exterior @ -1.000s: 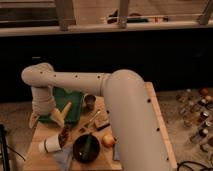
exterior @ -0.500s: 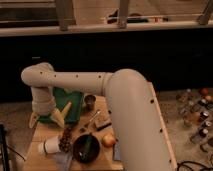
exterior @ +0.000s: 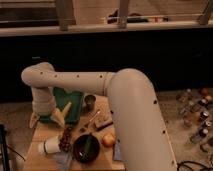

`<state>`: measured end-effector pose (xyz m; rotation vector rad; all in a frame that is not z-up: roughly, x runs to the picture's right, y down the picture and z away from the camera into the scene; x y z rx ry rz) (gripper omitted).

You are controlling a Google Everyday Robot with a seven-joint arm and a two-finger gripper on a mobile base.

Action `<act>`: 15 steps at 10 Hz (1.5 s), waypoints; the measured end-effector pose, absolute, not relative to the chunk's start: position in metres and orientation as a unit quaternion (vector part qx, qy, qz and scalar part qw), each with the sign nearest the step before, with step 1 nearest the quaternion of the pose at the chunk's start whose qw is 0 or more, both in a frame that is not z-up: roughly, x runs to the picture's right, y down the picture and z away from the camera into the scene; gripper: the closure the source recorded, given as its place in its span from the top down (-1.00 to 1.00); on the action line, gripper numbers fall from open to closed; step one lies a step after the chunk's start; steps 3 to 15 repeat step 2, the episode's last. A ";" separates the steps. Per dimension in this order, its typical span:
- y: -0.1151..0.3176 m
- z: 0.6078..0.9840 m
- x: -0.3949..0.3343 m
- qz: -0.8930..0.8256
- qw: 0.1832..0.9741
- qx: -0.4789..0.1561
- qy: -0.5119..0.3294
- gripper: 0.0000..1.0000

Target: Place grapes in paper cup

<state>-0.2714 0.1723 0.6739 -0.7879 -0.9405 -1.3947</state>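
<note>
The dark reddish-purple grapes (exterior: 65, 140) lie on the wooden table (exterior: 42, 132), touching the right side of the white paper cup (exterior: 49, 146) near the front left corner. The cup seems to lie on its side. My gripper (exterior: 47, 120) hangs from the white arm above the table's left part, just behind the grapes and cup. Its two pale yellowish fingers (exterior: 60, 115) are spread apart and hold nothing.
A dark bowl (exterior: 86, 148) stands right of the grapes, with a round orange-yellow fruit (exterior: 108, 140) beside it. A small grey metal cup (exterior: 90, 102) and a green tray (exterior: 70, 100) are at the back. The thick arm covers the table's right side. Bottles stand on the floor at right (exterior: 195, 115).
</note>
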 end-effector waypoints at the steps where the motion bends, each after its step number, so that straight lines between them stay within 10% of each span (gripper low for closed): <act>1: 0.171 0.674 -0.273 -0.602 0.599 -0.338 -0.407 0.60; 15: 0.170 0.674 -0.273 -0.603 0.598 -0.336 -0.407 0.60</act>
